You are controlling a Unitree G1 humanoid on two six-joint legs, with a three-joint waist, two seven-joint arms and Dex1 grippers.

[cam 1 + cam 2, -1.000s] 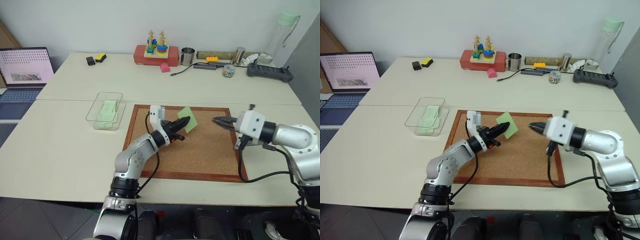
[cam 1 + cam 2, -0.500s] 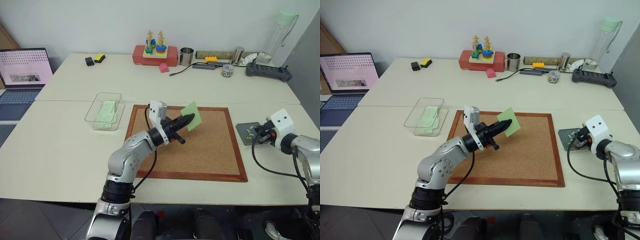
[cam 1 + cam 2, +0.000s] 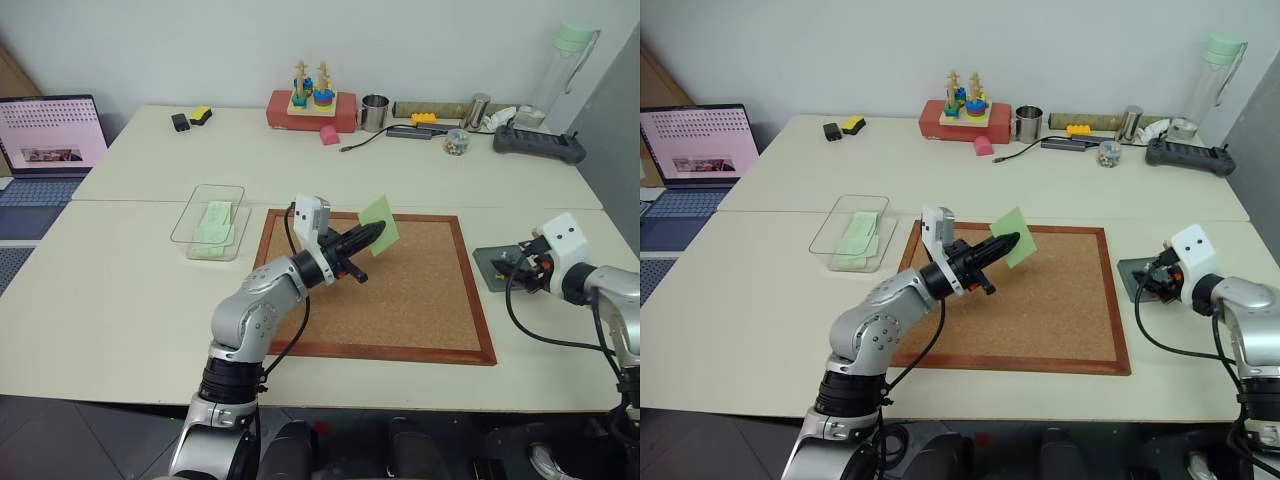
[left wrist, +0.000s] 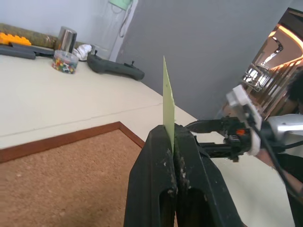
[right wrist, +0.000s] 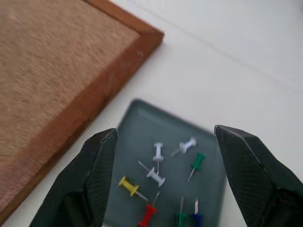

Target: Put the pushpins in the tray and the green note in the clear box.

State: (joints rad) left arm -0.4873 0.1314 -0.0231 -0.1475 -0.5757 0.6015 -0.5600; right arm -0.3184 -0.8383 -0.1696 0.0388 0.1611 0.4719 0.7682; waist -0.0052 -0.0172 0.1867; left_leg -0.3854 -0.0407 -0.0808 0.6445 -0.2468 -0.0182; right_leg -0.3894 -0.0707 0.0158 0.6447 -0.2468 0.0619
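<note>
The left gripper (image 3: pixel 372 234) is clenched on the green note (image 3: pixel 379 212), pinching its left side so the paper stands upright above the cork board (image 3: pixel 420 300), well apart from the clear box (image 3: pixel 190 215) that sits on the bench (image 3: pixel 120 290) to the board's left with pale green sheets inside. The right gripper (image 5: pixel 163 142) hangs spread wide and empty just above the tray (image 5: pixel 132 123) beside the board's right edge. Several pushpins lie in that tray, among them a yellow pushpin (image 5: pixel 127 185) and a green pushpin (image 5: pixel 197 161).
</note>
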